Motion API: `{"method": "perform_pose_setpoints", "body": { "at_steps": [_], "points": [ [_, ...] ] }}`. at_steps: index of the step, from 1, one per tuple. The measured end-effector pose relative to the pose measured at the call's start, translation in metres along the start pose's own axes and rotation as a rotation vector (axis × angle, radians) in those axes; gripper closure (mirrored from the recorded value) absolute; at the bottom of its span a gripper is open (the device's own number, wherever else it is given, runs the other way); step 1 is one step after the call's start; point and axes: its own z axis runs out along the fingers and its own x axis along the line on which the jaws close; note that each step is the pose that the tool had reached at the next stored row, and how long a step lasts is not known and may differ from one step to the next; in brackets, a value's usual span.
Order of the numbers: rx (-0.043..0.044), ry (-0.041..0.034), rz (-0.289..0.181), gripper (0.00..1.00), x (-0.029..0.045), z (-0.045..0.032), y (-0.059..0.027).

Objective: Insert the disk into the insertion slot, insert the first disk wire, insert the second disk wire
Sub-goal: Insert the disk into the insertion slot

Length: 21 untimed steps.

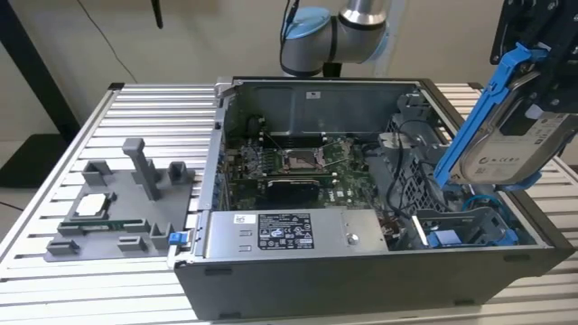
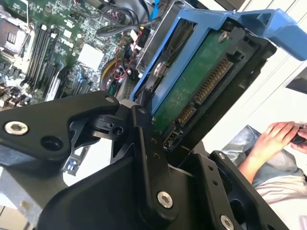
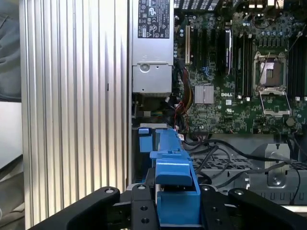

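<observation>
The disk (image 1: 515, 145) is a silver drive with a white label in a bright blue carrier frame. It hangs tilted above the right end of the open computer case, and my black gripper (image 1: 540, 74) is shut on it from above. In the second wrist view its green circuit-board underside (image 2: 201, 81) shows between the black fingers (image 2: 144, 139). In the first wrist view the blue carrier's edge (image 3: 175, 177) sits between the gripper (image 3: 175, 208) fingers. The insertion slot (image 1: 465, 227), a grey bay with blue tabs, lies below the disk at the case's near right corner. A thin blue cable (image 1: 481, 201) loops beside it.
The silver power supply box (image 1: 289, 233) fills the case's front and the motherboard (image 1: 298, 162) lies behind it, with black cables (image 1: 407, 183) between board and bay. A grey fixture tray (image 1: 118, 210) sits on the slatted table (image 1: 153, 115) at the exterior view's left. A person's hand (image 2: 273, 139) is nearby.
</observation>
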Motion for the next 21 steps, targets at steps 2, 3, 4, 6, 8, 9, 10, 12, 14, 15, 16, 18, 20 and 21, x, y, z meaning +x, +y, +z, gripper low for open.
{"method": "perform_pose_setpoints", "body": {
  "at_steps": [2,3,4,6,8,9,10,12,14,15,16,18,20,21],
  "points": [
    [0.0000,0.0000,0.002,1.00,0.0002,0.0011,-0.0001],
    [0.0000,-0.0001,0.003,1.00,0.0004,0.0016,-0.0001],
    [0.0000,-0.0001,0.003,1.00,0.0005,0.0022,-0.0001],
    [0.0000,-0.0002,0.004,1.00,0.0008,0.0033,-0.0002],
    [0.0000,-0.0002,0.006,1.00,0.0013,0.0042,-0.0002],
    [0.0000,-0.0002,0.007,1.00,0.0013,0.0045,-0.0003],
    [0.0000,-0.0003,0.008,1.00,0.0014,0.0050,-0.0003],
    [0.0000,-0.0001,0.009,1.00,0.0016,0.0059,-0.0003],
    [0.0000,-0.0004,0.011,1.00,0.0020,0.0077,-0.0004],
    [0.0000,-0.0007,0.013,1.00,0.0022,0.0090,-0.0004],
    [0.0000,-0.0010,0.015,1.00,0.0023,0.0104,-0.0010],
    [-0.0001,-0.0010,0.018,1.00,0.0027,0.0133,-0.0013],
    [-0.0001,-0.0009,0.020,1.00,0.0028,0.0154,-0.0015],
    [-0.0001,-0.0010,0.021,1.00,0.0029,0.0168,-0.0016]
  ]
}}
